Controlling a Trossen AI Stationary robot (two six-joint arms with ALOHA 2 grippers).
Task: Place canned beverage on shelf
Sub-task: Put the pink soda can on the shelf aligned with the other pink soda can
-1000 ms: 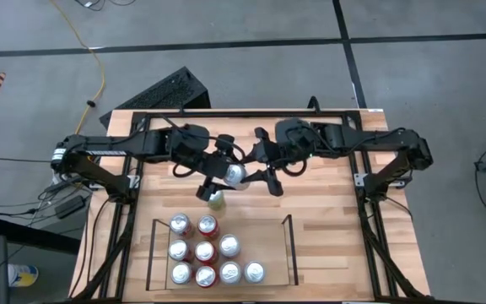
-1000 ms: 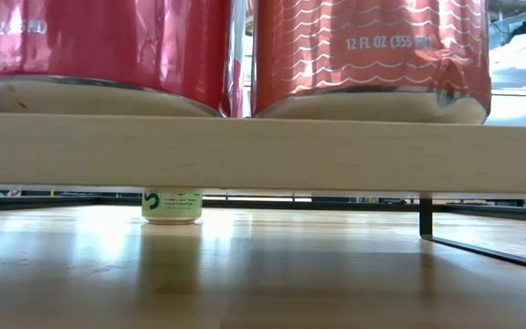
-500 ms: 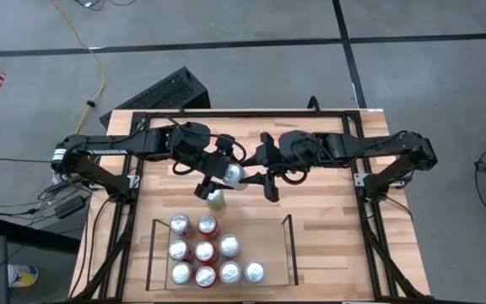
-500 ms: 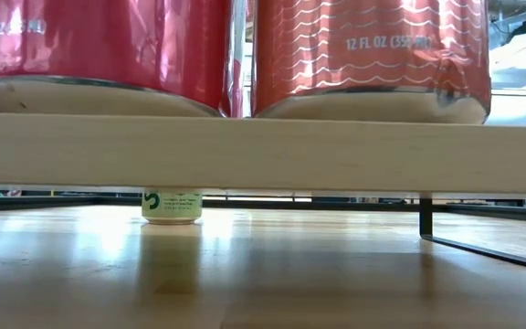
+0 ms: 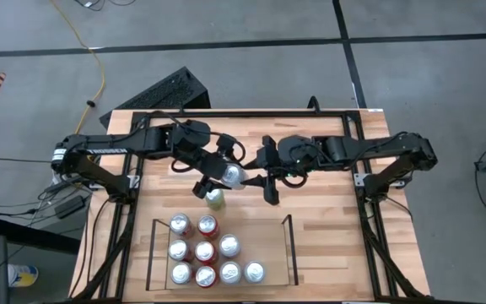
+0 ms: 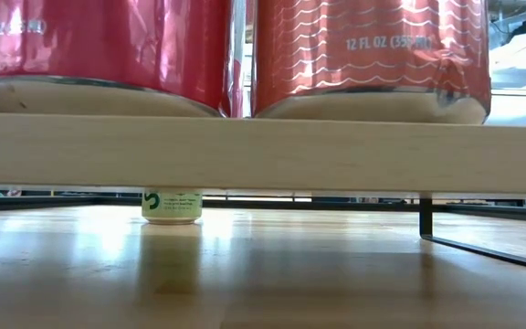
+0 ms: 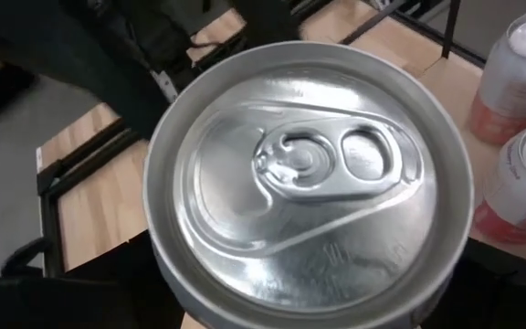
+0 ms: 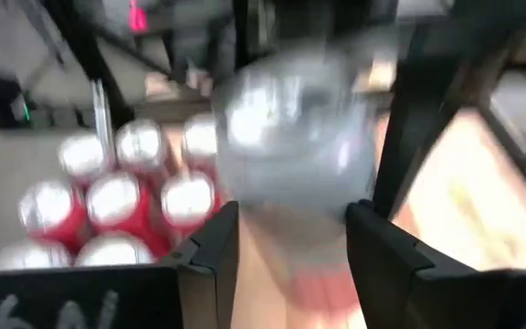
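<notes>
My left gripper (image 5: 224, 176) is shut on a silver can (image 5: 235, 175), held in the air over the table's middle. The can's pull-tab top (image 7: 322, 164) fills the left wrist view. My right gripper (image 5: 261, 187) is just right of the can and part shut. In its blurred wrist view the can's other end (image 8: 295, 137) shows beyond its two fingers; I cannot tell if they touch it. A green can (image 5: 216, 199) stands on its base (image 6: 171, 206) on the table below. The shelf (image 5: 266, 247) at the near edge holds several upright cans. My left gripper holds the silver can by its side wall near the top rim (image 7: 158, 265), one finger on each side. The can hides the fingertips. Its top faces back toward the wrist, so the fingers lie along it. It is lifted clear of the table and tilted.
A black metal frame (image 5: 243, 113) runs round the tabletop. The shelf's right part (image 5: 272, 253) has bare plank, with a side rail (image 5: 290, 245) beside it. In the low view the shelf's plank (image 6: 263, 151) and two red cans (image 6: 363, 55) stand close in front.
My right gripper has moved toward the table's near edge, sinking a little and rolling about its own line. The can stays in the air in my left gripper, which has rolled slightly.
</notes>
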